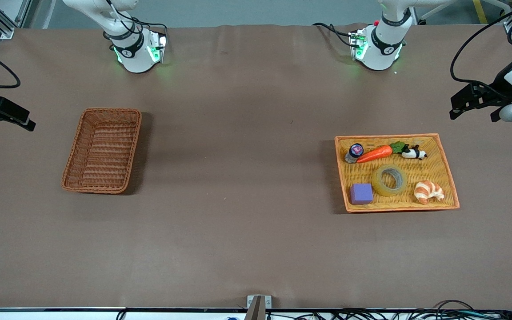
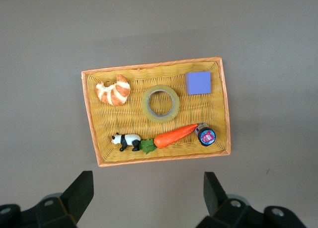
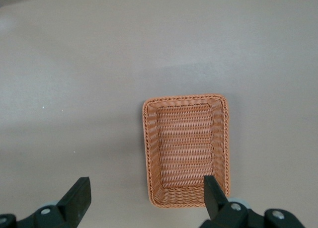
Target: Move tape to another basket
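Tape lying flat in the yellow tray, both arms holding high with their fingers spread.

The tape (image 1: 390, 179) sits mid-tray (image 1: 434, 138), below the left gripper (image 2: 148, 195), whose released fingers hover high above the tray's rim. Round the tape lie a purple block (image 1: 361, 193), a croissant (image 1: 429, 191), a carrot (image 1: 375, 154), a toy panda (image 1: 413, 153) and a small jar (image 1: 354, 152). Well apart, toward the right arm's end of the table, the brown basket (image 1: 103, 150) lies under the right gripper (image 3: 147, 197), likewise spread and gripping nothing.
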{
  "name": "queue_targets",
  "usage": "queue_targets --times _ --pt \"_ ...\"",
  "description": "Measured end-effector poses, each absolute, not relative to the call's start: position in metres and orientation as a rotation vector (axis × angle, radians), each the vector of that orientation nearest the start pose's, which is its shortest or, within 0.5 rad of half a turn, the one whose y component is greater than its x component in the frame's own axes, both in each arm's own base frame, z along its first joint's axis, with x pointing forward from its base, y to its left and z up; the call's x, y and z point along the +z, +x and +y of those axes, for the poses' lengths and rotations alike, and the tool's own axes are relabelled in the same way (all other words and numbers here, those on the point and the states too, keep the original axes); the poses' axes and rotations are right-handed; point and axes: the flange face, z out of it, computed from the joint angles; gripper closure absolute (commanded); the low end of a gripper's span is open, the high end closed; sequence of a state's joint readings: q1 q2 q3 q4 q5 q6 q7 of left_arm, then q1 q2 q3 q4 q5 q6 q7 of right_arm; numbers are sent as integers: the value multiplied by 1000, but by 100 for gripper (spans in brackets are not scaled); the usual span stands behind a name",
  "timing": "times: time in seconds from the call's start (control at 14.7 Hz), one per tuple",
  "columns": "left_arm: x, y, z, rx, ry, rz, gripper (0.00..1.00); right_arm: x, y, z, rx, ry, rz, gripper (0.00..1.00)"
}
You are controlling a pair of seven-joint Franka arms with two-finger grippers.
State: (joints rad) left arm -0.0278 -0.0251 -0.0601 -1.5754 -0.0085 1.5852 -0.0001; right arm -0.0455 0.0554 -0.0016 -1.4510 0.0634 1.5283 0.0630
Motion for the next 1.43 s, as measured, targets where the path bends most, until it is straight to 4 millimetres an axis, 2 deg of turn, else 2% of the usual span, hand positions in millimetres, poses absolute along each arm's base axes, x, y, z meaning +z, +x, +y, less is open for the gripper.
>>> queue_targets --times 0.34,0.55,0.75,0.95,1.23,1.43 --pt "641 547 -49 -79 -3147 136 1 645 567 -33 -31 -3071 203 0" --pt "645 548 -41 -95 -3148 98 1 645 567 -37 -27 -3071 214 0" --pt "632 554 -29 -56 -3150 60 1 645 567 -39 -27 -3071 214 0" --pt "586 574 -29 63 -3151 59 0 643 565 -34 3 -3072 184 0" --pt "487 612 -29 99 -3156 55 0 642 564 -33 13 -3074 176 0" --pt "411 619 -19 123 -3158 28 0 641 564 -34 15 -3074 175 0"
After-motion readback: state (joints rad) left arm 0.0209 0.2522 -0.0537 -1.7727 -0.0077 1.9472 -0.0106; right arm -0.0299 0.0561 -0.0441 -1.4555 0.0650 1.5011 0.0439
